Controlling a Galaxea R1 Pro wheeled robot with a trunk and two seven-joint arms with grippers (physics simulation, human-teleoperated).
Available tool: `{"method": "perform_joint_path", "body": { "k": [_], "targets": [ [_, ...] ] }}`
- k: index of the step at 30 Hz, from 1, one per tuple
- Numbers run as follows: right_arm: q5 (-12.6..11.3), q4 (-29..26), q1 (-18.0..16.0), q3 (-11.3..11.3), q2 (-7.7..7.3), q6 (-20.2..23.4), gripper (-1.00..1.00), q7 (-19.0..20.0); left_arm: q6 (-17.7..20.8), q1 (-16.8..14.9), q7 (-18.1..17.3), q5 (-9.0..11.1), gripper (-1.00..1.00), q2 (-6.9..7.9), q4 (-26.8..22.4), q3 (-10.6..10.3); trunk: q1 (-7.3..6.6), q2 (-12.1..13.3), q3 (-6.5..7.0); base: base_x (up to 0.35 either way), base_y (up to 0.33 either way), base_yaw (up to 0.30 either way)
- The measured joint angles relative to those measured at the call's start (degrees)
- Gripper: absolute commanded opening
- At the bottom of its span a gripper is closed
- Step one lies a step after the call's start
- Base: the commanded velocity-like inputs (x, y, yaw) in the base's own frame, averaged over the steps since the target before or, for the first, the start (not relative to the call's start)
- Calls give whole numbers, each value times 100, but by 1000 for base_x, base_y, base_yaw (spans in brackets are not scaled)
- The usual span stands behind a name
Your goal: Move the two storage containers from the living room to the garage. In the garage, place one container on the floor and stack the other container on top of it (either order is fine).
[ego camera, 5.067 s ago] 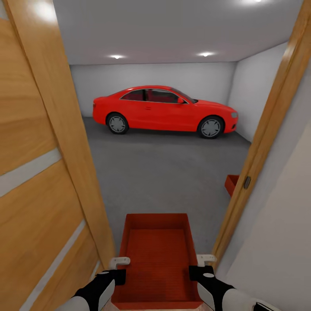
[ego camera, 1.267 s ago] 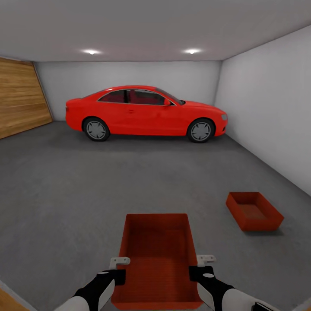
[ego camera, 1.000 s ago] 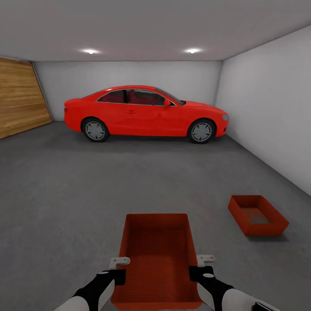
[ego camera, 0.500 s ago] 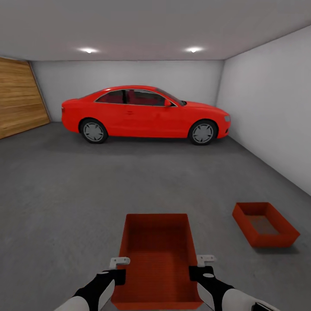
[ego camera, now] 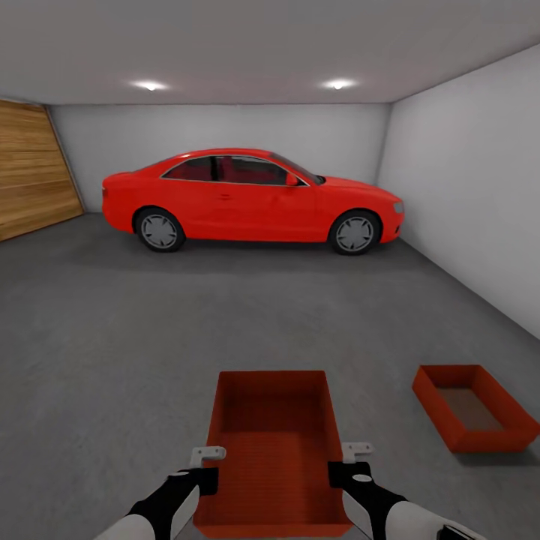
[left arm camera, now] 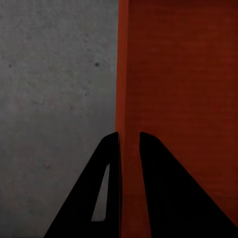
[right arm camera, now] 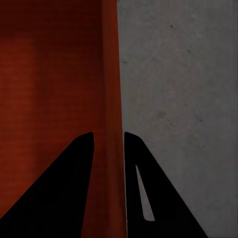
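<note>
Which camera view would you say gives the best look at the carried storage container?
The head view: it shows the carried container whole, open top up, between the left hand and right hand. Each wrist view shows one wall pinched between fingers, above the grey floor.

You've got even light from two recessed round ceiling spots (ego camera: 150, 85); soft shadow under the glossy red car (ego camera: 251, 196); wrist views dim and grainy.
</note>
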Motion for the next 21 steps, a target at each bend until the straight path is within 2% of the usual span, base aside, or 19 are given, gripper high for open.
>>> {"method": "perform_joint_path", "body": {
  "k": [21],
  "targets": [
    [-1,-2,-1,1,-3,1,-100,1,0,-1,4,0,-100,-2,-1,0,0,0,0,321,0,0]
  ]
}}
